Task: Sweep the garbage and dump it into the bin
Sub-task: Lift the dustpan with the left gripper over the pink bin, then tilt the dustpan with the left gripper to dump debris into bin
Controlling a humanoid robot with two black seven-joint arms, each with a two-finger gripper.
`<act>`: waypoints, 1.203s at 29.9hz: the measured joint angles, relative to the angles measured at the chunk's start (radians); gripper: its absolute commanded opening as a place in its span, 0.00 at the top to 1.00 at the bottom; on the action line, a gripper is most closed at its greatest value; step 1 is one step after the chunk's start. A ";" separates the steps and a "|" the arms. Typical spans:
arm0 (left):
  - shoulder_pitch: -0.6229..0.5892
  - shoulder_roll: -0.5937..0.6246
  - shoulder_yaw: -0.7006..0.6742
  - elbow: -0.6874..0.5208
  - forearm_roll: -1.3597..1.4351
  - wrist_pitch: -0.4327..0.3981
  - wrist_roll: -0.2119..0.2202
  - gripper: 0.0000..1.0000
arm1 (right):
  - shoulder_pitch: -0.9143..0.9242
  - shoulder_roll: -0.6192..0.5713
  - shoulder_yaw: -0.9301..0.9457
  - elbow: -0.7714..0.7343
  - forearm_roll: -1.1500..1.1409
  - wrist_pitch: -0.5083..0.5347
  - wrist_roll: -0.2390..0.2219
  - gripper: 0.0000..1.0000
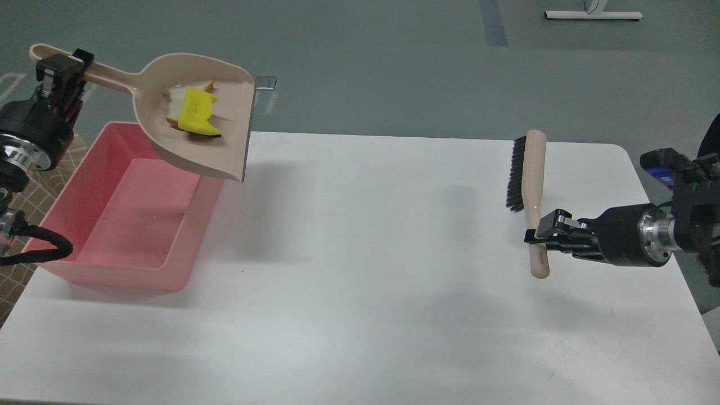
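Note:
My left gripper (59,70) is shut on the long handle of a beige dustpan (230,146), holding it in the air over the far right part of the pink bin (121,278). In the pan lie the yellow sponge (197,109) with a dark green layer and, under it, the white bread slice (175,100) with tan crust. The bin stands on the table's left side and looks empty. My right gripper (539,233) is shut on the handle of a beige brush (533,169) with black bristles, held upright above the table's right side.
The white table (365,270) has a rounded far right corner and a right edge near my right arm. A checked tan cloth (14,270) shows beside the bin at the left edge. Grey floor lies beyond the table.

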 measured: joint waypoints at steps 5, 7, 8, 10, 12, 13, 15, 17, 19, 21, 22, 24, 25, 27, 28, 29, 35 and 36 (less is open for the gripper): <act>0.013 0.032 0.007 0.028 -0.001 -0.017 -0.029 1.00 | 0.000 0.005 0.002 0.000 0.000 0.000 0.000 1.00; 0.022 0.045 0.007 0.042 -0.001 -0.029 -0.043 1.00 | 0.000 0.007 0.002 0.000 0.000 0.000 0.000 1.00; 0.025 0.049 0.007 0.049 -0.001 -0.034 -0.049 1.00 | 0.000 0.008 0.002 0.000 -0.001 0.000 0.000 1.00; 0.033 0.058 0.008 0.063 0.000 -0.039 -0.058 1.00 | 0.000 0.009 0.002 0.000 -0.001 0.000 0.000 1.00; 0.043 0.071 0.009 0.075 0.002 -0.041 -0.073 1.00 | 0.000 0.012 0.002 0.000 -0.001 0.000 0.000 1.00; 0.048 0.078 0.009 0.078 0.005 -0.041 -0.080 1.00 | 0.000 0.013 0.002 0.000 -0.001 0.000 0.000 1.00; 0.061 0.087 0.010 0.081 0.012 -0.041 -0.094 1.00 | 0.000 0.014 0.002 0.000 -0.001 0.000 0.000 1.00; 0.071 0.092 0.010 0.085 0.015 -0.041 -0.103 1.00 | 0.000 0.014 0.002 0.000 -0.001 0.000 0.000 1.00; 0.081 0.099 0.011 0.096 0.017 -0.042 -0.106 1.00 | 0.000 0.014 0.002 0.000 -0.001 0.000 0.000 1.00; 0.089 0.105 0.013 0.112 0.017 -0.042 -0.107 1.00 | -0.001 0.015 0.001 0.000 -0.002 0.000 0.000 1.00; 0.094 0.108 0.013 0.120 0.018 -0.041 -0.107 1.00 | -0.001 0.016 0.001 0.000 -0.001 0.000 0.000 1.00; 0.102 0.112 0.013 0.130 0.020 -0.042 -0.107 1.00 | -0.001 0.016 0.001 0.000 -0.001 0.000 0.000 1.00; 0.106 0.115 0.013 0.137 0.024 -0.042 -0.107 1.00 | -0.002 0.016 0.001 0.000 -0.002 0.000 0.000 1.00; 0.111 0.120 0.013 0.151 0.035 -0.041 -0.107 1.00 | -0.005 0.016 0.001 0.000 -0.002 0.000 0.000 1.00; 0.112 0.120 0.013 0.160 0.042 -0.042 -0.107 1.00 | -0.006 0.016 0.001 0.000 -0.002 0.000 0.000 1.00; 0.113 0.121 0.013 0.169 0.046 -0.042 -0.107 1.00 | -0.007 0.016 0.001 0.000 -0.002 0.000 0.000 1.00; 0.128 0.129 0.014 0.206 0.070 -0.041 -0.107 1.00 | -0.010 0.016 0.001 0.000 -0.003 0.000 0.000 1.00; 0.131 0.130 0.014 0.208 0.078 -0.041 -0.107 1.00 | -0.010 0.016 0.001 0.000 -0.003 0.000 0.000 1.00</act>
